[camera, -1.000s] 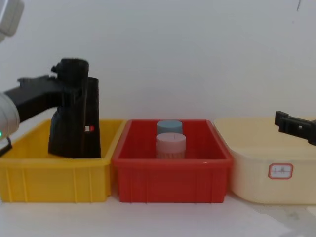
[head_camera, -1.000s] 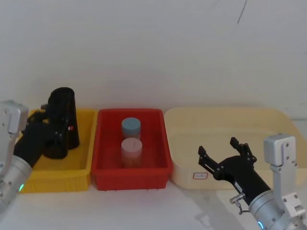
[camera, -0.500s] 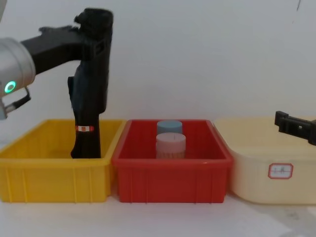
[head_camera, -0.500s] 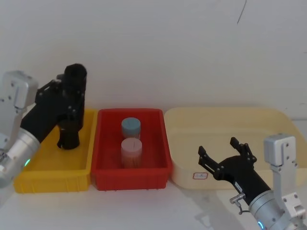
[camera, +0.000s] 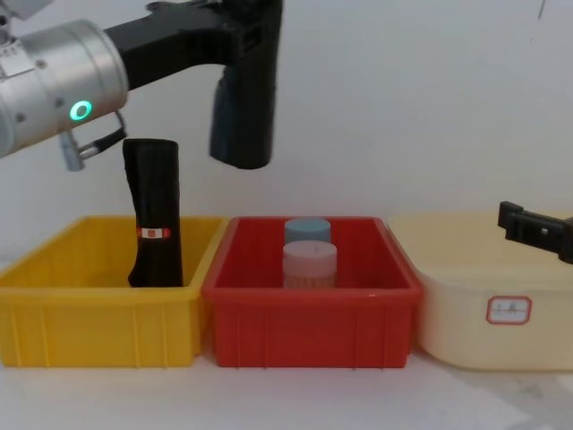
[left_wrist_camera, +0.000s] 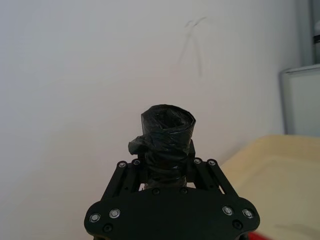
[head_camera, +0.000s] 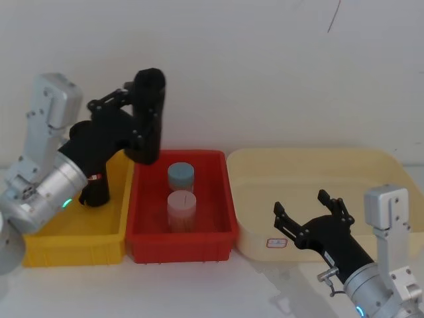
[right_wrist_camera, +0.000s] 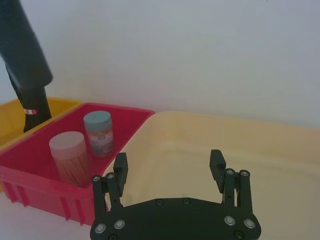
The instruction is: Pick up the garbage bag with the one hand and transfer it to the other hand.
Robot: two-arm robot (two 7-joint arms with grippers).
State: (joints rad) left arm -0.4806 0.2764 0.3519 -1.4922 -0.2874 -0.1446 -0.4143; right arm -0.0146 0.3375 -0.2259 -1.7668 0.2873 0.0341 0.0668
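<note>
Left gripper: I am holding the left gripper [head_camera: 137,130] high over the seam between the yellow bin [head_camera: 73,233] and the red bin [head_camera: 180,240], fingers clamped on the garbage bag [head_camera: 150,111].
Garbage bag: it is hanging near upright in the air, well clear of both bins, its lower end above the red bin's rear left corner.
Right gripper: the right gripper [head_camera: 301,205] is waiting low in front of the cream tub [head_camera: 371,165], fingers spread wide with nothing between them.
Handover: I am judging that the bag should travel level across the red bin, staying above the blue-lidded jar [head_camera: 181,176] and the pink-lidded jar [head_camera: 181,203]. The right gripper should rise to meet the free lower half, and the left should be letting go only once the right is gripping.
Grip margin: black on black is making the contact hard to read. In the left wrist view the fingers seem to be pinching just below the roll's top.
Left behind: the labelled roll [camera: 153,215] is standing in the yellow bin.
Surface: the three containers are sitting side by side on a white table [camera: 286,399].
Room: a plain white wall [head_camera: 265,73] is filling the background, with a thin dark mark [head_camera: 334,16] high up.
</note>
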